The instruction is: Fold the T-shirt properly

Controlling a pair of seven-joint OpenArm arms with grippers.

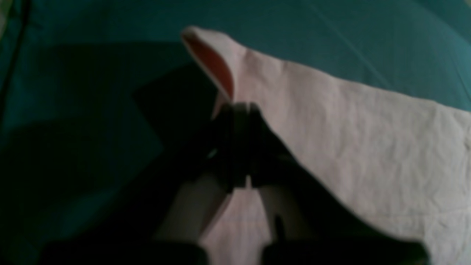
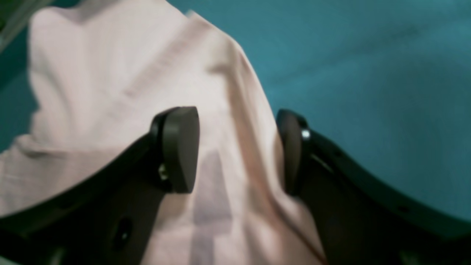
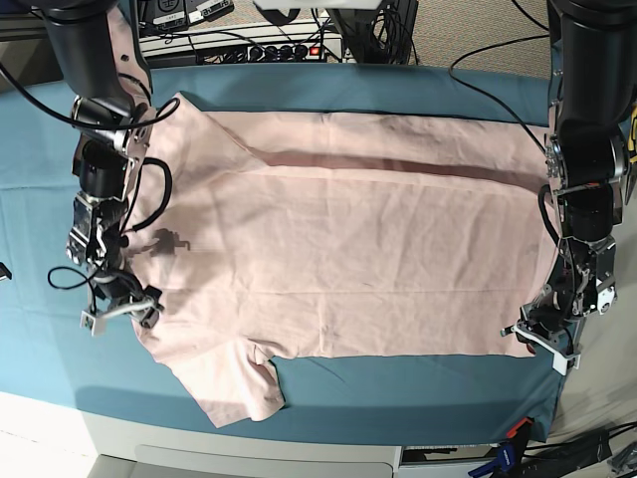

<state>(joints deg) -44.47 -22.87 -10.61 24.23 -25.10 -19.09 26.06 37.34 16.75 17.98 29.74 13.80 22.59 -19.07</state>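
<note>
Two grippers work opposite ends of the T-shirt (image 3: 338,239), spread flat on the teal cloth (image 3: 418,393): the left gripper (image 1: 239,110) is pinched tight on a lifted hem corner, while the right gripper (image 2: 237,147) straddles a raised fold by the collar, jaws wide and not yet gripping. Judging by this, a lengthwise fold is starting, and next the right must clamp so both lift together. Cables and equipment (image 3: 249,35) crowd the far edge.

Both black arms (image 3: 100,149) carry looping black cables, with rounded pads (image 2: 180,147) fixed by silver screws.
</note>
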